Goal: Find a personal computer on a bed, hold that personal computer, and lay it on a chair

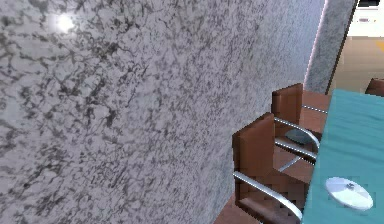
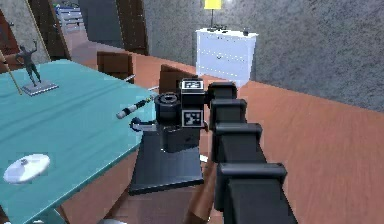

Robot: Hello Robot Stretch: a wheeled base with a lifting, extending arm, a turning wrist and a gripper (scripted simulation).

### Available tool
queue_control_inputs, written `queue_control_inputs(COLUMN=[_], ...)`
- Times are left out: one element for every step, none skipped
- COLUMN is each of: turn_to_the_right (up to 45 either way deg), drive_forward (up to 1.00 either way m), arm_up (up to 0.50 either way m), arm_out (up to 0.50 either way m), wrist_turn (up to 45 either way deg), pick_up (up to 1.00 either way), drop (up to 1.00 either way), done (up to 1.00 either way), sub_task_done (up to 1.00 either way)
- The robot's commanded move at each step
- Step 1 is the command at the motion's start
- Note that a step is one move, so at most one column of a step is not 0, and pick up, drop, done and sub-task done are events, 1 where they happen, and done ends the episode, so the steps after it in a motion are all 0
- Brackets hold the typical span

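Your claw [image 2: 145, 110]: can't tell its grip. The dark slab [image 2: 165, 170] could snag the tabletop [image 2: 70, 120] edge and miss the chair [image 2: 172, 78].

2 near views, shared teal table [image 1: 356, 130]

Black segmented square arm [image 2: 243, 160], 2 white black-marked squares [image 2: 192, 117]

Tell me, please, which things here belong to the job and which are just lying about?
Job: gripper, dark flat slab by it (likely the computer), brown chairs.
Lying about: statue, white plate, teal table, white cabinet.
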Motion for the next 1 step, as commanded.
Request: queue_control_inputs(turn_to_the_right=[0.0], drive_forward=[0.00], arm_up=[-0.28], arm_out=[0.00], wrist_turn=[0.0], pick_up=[0.00], drop=[0.00], done=[0.00], sub_task_done=[0.00])
